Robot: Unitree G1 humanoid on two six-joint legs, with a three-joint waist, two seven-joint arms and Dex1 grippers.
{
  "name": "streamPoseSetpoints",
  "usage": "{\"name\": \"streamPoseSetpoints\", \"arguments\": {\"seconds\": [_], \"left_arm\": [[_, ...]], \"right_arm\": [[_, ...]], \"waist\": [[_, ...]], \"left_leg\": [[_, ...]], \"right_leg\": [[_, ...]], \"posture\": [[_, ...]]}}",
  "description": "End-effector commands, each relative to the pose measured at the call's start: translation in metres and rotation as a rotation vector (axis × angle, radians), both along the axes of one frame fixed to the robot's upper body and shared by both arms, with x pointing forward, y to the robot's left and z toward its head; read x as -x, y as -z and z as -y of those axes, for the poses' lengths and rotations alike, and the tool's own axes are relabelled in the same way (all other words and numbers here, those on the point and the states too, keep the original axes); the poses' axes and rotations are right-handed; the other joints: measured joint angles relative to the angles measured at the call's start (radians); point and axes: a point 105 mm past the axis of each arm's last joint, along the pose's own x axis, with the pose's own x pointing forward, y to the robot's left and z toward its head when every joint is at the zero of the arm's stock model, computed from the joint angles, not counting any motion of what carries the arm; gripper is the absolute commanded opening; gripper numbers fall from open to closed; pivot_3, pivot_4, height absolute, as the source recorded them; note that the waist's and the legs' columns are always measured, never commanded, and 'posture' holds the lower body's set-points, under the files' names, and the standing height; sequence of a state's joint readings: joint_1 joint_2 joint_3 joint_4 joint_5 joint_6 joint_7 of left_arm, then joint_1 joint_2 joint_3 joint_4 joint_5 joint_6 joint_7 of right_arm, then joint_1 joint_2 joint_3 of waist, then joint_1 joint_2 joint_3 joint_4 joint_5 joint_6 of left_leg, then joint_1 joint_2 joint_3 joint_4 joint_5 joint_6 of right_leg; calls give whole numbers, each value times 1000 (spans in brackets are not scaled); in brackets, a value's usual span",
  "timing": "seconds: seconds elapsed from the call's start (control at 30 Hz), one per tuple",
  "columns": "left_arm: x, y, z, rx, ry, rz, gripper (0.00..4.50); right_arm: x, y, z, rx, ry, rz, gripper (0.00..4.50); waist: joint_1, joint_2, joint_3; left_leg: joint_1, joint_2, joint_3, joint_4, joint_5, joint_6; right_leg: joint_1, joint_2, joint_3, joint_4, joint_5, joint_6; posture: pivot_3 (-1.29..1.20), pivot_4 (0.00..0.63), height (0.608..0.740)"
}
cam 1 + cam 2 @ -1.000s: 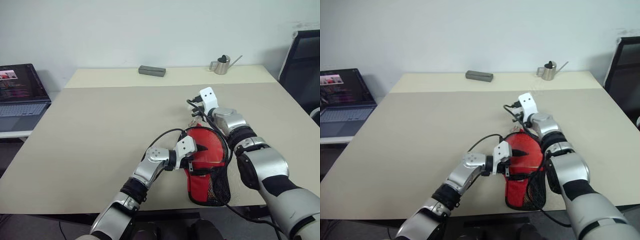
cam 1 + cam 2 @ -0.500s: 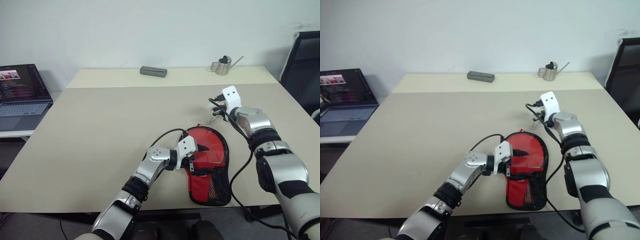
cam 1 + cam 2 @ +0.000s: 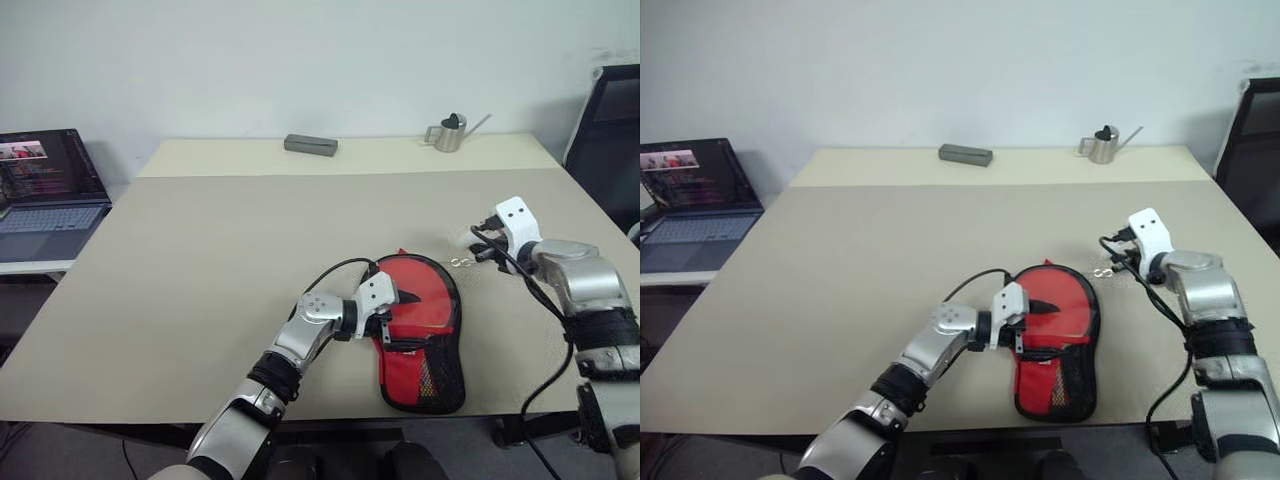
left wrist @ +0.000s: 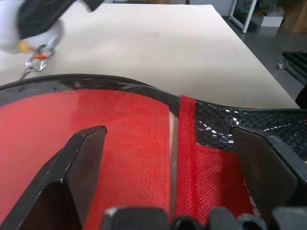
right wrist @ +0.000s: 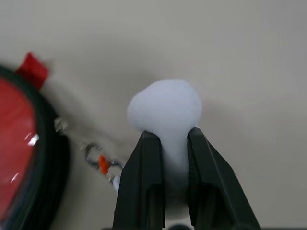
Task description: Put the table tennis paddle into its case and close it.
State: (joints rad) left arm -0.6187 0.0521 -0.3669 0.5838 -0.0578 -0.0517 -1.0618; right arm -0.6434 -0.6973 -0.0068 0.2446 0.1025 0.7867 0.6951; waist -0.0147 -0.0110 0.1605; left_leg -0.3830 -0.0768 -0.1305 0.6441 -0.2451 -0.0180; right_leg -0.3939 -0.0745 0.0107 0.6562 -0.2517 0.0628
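- Right gripper [image 5: 165, 143], its two black fingers pressed together on the white fluffy pom-pom [image 5: 165, 108], hangs over the table to the right of the case; a short chain with a small metal clip [image 5: 98, 160] runs from the pom-pom toward the case's rim.
- Left gripper [image 3: 392, 305] reaches in from the left with its fingers spread wide, one finger [image 4: 79, 163] over the clear red window and the other [image 4: 266, 165] over the black mesh; whether they press the fabric cannot be told.
- Large beige rectangular table [image 3: 220, 260] carries everything.
- Open dark laptop [image 3: 40, 185] sits on a lower surface off the table's left edge.
- Flat paddle-shaped case of black fabric and mesh with a red panel [image 3: 420, 330] lies near the table's front edge, round end away from the robot.
- Round red rubber-faced table tennis paddle [image 4: 72, 120] appears to lie inside the case, behind the window.
- Grey oblong box [image 3: 310, 144] and small metal watering can [image 3: 447, 133] stand well apart at the far edge.
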Motion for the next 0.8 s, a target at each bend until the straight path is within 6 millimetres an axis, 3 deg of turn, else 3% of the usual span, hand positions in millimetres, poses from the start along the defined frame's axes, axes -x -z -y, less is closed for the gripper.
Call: {"name": "streamPoseSetpoints", "arguments": {"seconds": [0.03, 0.2, 0.53, 0.8], "left_arm": [[8, 28, -2, -90, 10, -69, 4500], [5, 31, -3, -124, 8, -40, 4500], [4, 35, -3, -150, 15, -31, 4500], [3, 36, -3, -164, 18, -32, 4500]], "right_arm": [[20, -19, 3, -3, -21, 22, 189], [53, -10, 1, 19, -85, -57, 189], [94, 4, 19, 50, -100, -181, 189], [128, 18, 12, 38, -192, -296, 189]], "waist": [[5, 0, 0], [14, 0, 0], [20, -1, 0], [25, -2, 0]], "left_leg": [[0, 0, 0, 0, 0, 0], [1, 1, -2, -1, -1, 1], [1, 1, -2, 0, -1, 2], [1, 1, -2, 0, -1, 2]], "right_leg": [[1, 0, 0, -1, 0, 0], [6, 0, -3, -10, 0, 1], [7, 0, -4, -11, 0, 3], [8, 0, -4, -12, 0, 4]], "posture": [[0, 150, 740], [0, 150, 740], [0, 150, 740], [0, 150, 740]]}}
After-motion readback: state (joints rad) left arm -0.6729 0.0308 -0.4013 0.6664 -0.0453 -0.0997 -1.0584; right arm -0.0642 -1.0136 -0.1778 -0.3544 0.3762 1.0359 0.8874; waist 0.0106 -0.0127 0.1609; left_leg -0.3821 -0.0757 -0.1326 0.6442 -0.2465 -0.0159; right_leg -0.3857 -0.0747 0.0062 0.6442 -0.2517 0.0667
